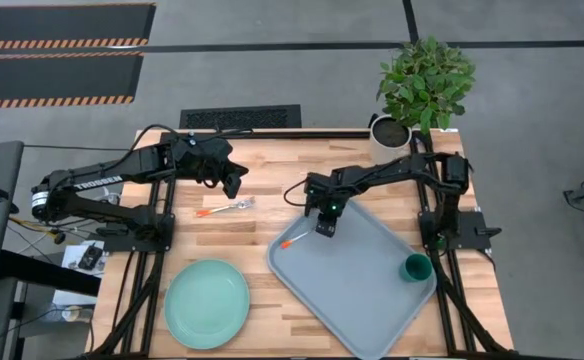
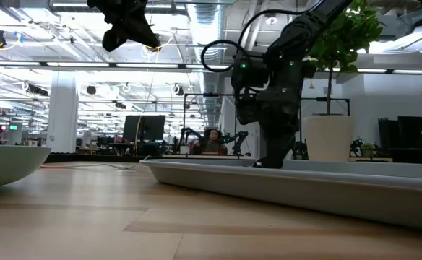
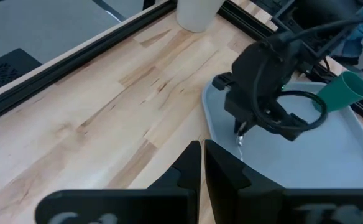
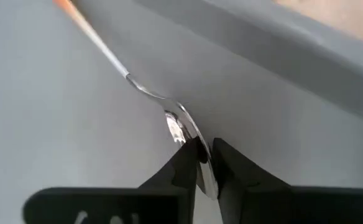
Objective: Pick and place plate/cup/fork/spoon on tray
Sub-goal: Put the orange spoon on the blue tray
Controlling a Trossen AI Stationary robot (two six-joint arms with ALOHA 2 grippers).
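The grey-blue tray (image 1: 372, 300) lies at the table's right front. The dark green cup (image 1: 416, 267) stands on it near its right rim. My right gripper (image 1: 324, 228) is low over the tray's far left part, shut on the spoon (image 4: 169, 106), whose orange handle end (image 1: 286, 244) points at the tray's left corner. The fork (image 1: 228, 209) lies on the bare wood left of the tray. The mint-green plate (image 1: 207, 303) rests on the table at the front left. My left gripper (image 1: 234, 182) hangs shut and empty above the table, beyond the fork. My right gripper pinches the spoon's rounded bowl head (image 4: 194, 144) between its two fingers. The fingers come from above, pointing down into the tray. The handle (image 4: 107, 53) runs away from the fingers close over the tray floor; whether it rests there I cannot tell.
A white plant pot (image 1: 390, 130) with a leafy plant stands at the table's far right edge, behind the tray. Bare wood lies between the fork, the plate and the tray. A person shows far off in the room in the low view (image 2: 212, 141).
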